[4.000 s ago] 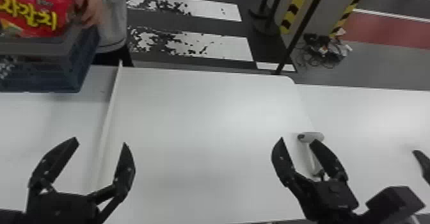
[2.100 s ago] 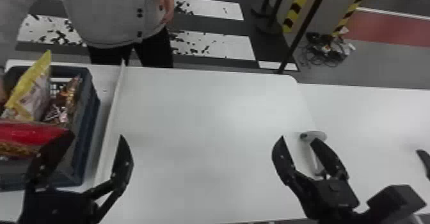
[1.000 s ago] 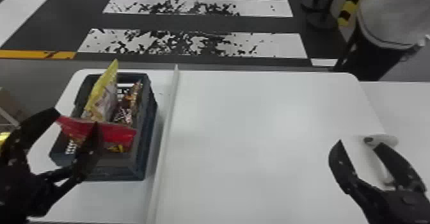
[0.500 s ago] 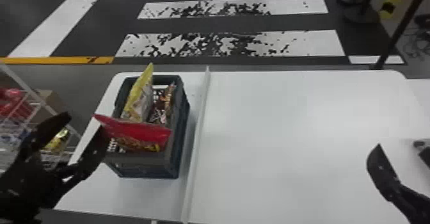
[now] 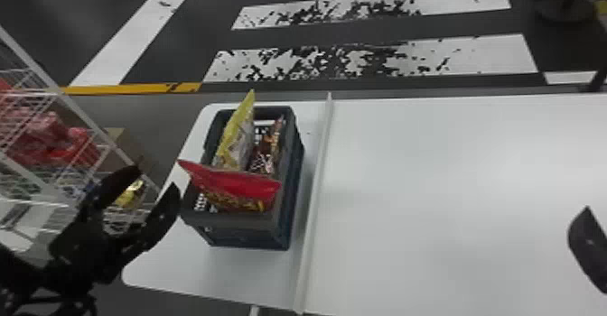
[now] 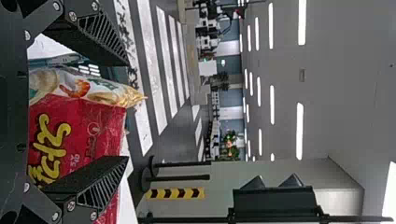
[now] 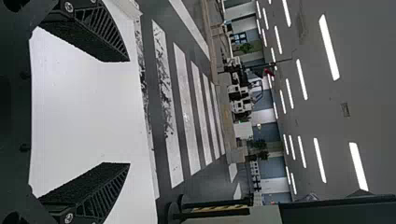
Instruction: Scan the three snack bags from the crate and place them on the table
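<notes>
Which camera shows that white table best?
The head view: it shows the table widest, with the crate on it. The right wrist view has a broad stretch; the left wrist view, small patches by the red bag.

the crate [image 5: 239, 236] sits on the left part of my table [image 5: 451, 179], just left of the long divider strip [image 5: 316, 202]. in the crate, the nearest snack bag [image 5: 244, 184] runs crosswise at the end closer to me; behind it i have the left snack bag [image 5: 237, 139] and, to its right, the right snack bag [image 5: 273, 150]. left of the table is a wire rack [image 5: 90, 120] with packets [image 5: 86, 146] in it; beyond the table's far edge, a crosswalk [image 5: 474, 55] lies on the floor.
</notes>
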`<state>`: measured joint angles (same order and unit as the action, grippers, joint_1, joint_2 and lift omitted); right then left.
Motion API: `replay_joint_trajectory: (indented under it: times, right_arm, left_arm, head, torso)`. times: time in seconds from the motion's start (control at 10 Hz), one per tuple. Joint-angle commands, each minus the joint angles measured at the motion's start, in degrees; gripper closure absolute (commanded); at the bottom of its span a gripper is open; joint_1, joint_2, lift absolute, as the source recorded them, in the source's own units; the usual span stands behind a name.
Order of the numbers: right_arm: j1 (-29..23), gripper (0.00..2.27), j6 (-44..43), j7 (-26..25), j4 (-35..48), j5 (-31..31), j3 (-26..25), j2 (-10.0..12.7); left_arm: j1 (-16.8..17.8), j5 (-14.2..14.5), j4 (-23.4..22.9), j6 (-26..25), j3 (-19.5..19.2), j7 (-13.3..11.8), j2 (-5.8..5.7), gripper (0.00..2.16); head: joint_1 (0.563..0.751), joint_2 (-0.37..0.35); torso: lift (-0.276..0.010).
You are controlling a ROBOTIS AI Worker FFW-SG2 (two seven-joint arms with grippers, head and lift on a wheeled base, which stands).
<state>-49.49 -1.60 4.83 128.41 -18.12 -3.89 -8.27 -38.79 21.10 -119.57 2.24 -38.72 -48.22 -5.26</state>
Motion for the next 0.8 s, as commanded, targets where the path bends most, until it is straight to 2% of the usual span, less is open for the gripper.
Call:
replay_joint_trajectory:
  times: [0.0, 0.1, 0.2, 0.3, 0.5, 0.7]
  right_arm:
    - [0.71, 0.09, 1.38, 0.0, -0.17, 0.63, 0.73, 0.01]
    - [0.88, 0.09, 2.09, 0.0, -0.09, 1.24, 1.08, 0.01]
    - [0.62, 0.09, 2.26, 0.0, 0.09, 1.77, 1.26, 0.09]
    - [0.53, 0.09, 2.79, 0.0, 0.09, 2.21, 1.43, 0.27]
    - [0.53, 0.09, 3.67, 0.0, -0.09, 3.88, 2.22, 0.89]
    - [0.71, 0.09, 5.25, -0.08, -0.17, 5.9, 3.1, 1.5]
  left_arm:
    - [1.79, -0.27, 0.31, -5.9, -2.5, -3.19, -0.54, 0.21]
    - [4.43, -0.35, 2.15, -10.64, -4.17, -6.71, -0.89, 0.2]
    - [7.24, -0.53, 4.53, -13.81, -5.48, -9.08, -1.77, 0.2]
    - [8.65, -1.23, 6.11, -14.16, -5.22, -9.35, -3.35, 0.21]
    - [10.58, -2.55, 6.99, -14.16, -3.99, -10.14, -5.2, 0.21]
    - [13.83, -2.55, 8.83, -18.9, -2.41, -13.12, -6.95, 0.21]
  head:
    - [0.695, 0.263]
    - [0.695, 0.275]
    - [0.695, 0.284]
    - [0.695, 0.305]
    - [0.695, 0.335]
    - [0.695, 0.329]
  torso:
    - [-0.062]
    - [-0.062]
    - [-0.062]
    - [-0.062]
    - [-0.062]
    - [-0.062]
